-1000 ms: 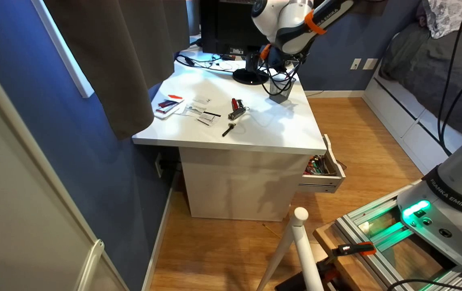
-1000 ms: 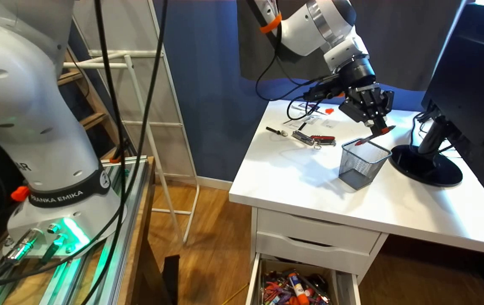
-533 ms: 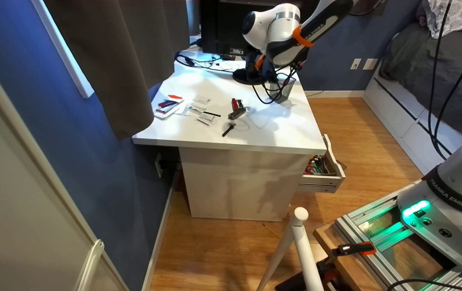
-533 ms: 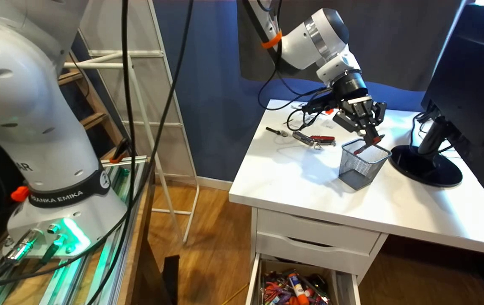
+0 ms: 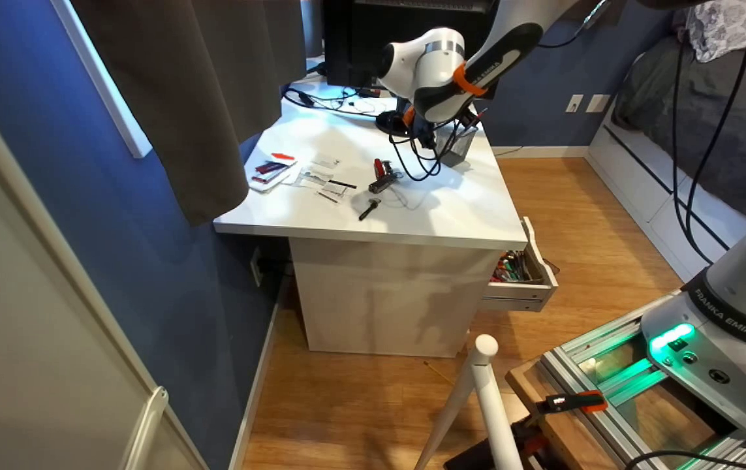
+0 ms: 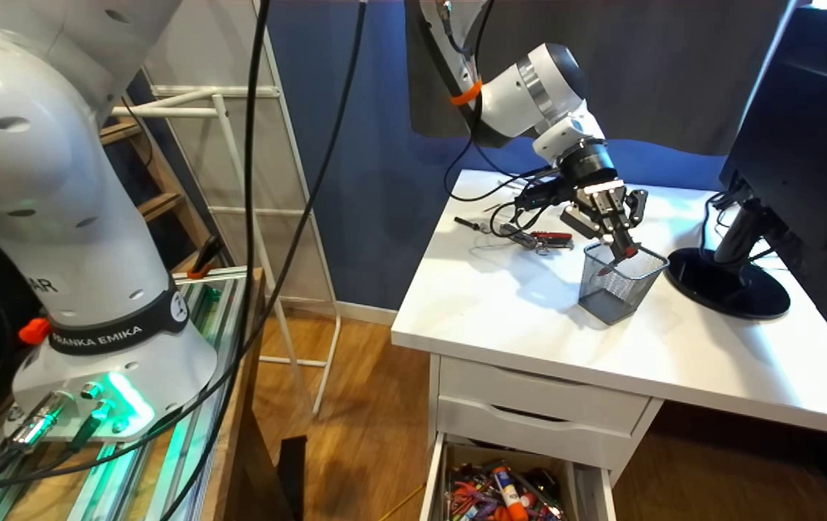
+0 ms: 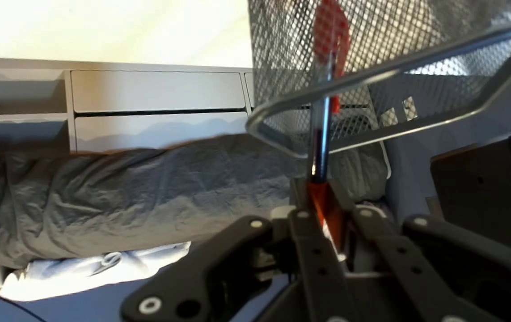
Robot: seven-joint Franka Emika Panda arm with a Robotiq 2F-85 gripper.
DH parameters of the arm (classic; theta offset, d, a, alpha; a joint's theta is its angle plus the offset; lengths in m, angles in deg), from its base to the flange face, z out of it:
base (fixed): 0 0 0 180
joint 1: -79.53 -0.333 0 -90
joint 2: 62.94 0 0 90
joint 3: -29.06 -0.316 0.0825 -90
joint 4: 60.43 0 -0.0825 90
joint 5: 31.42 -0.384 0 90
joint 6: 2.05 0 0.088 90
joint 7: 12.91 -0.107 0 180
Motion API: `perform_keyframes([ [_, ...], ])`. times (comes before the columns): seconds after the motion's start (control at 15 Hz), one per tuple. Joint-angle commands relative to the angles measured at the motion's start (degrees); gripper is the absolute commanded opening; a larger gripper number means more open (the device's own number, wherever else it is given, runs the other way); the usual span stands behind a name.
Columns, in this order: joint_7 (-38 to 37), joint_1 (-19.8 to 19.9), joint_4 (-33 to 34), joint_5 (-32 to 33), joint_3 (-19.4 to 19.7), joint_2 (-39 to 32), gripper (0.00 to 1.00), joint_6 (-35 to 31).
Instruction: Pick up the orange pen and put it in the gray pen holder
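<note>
My gripper (image 6: 629, 253) is shut on the orange pen (image 6: 608, 270) over the gray pen holder (image 6: 619, 289). In the wrist view the fingers (image 7: 318, 192) pinch the orange part of the pen (image 7: 320, 138). Its dark shiny shaft crosses the rim opening, and its red end shows behind the mesh of the holder (image 7: 394, 36). The pen is tilted, with its lower end inside the holder. The holder is a gray mesh cup, upright on the desk. It also shows in an exterior view (image 5: 461, 153), where the arm and cables hide most of the gripper and pen.
A black monitor base (image 6: 731, 289) stands close beside the holder. Multitools (image 6: 550, 239) and a dark small tool (image 5: 369, 209) lie on the desk. Flat cards and packets (image 5: 275, 173) lie near the curtain. A full drawer (image 6: 514, 496) is open below.
The arm has lowered, and the gripper has moved down and toward the multitools side with the pen. The pen's lower end has gone from about rim height to below the rim.
</note>
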Motion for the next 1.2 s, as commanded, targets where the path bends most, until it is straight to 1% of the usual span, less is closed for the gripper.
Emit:
perform_keyframes([
  [0.0,-1.3,-0.7,4.7,0.5,-0.3,-3.1,0.38,2.7],
  [0.07,-1.1,-0.8,5.0,0.8,-0.2,-3.3,0.40,2.6],
  [0.2,-1.2,-1.0,5.2,1.8,0.1,-2.8,0.51,2.0],
  [0.27,-1.3,-1.1,5.3,2.4,0.3,-2.5,0.59,1.9],
  [0.4,-1.2,-1.0,5.1,3.6,0.3,-1.2,0.72,1.1],
  [0.53,2.5,0.2,2.6,4.5,-1.3,2.0,0.86,-2.2],
  [0.6,6.4,1.4,0.4,3.9,-2.6,4.4,0.94,-5.1],
  [0.67,8.4,1.6,-0.9,3.6,-3.0,6.1,0.98,-6.8],
  [0.73,10.6,2.1,-2.6,3.6,-3.5,8.2,1.00,-8.9],
  [1.0,20.4,4.5,-8.6,1.6,-5.5,16.2,1.00,-17.0],
  [1.13,24.9,6.1,-11.7,0.5,-6.2,19.4,1.00,-22.1],
])
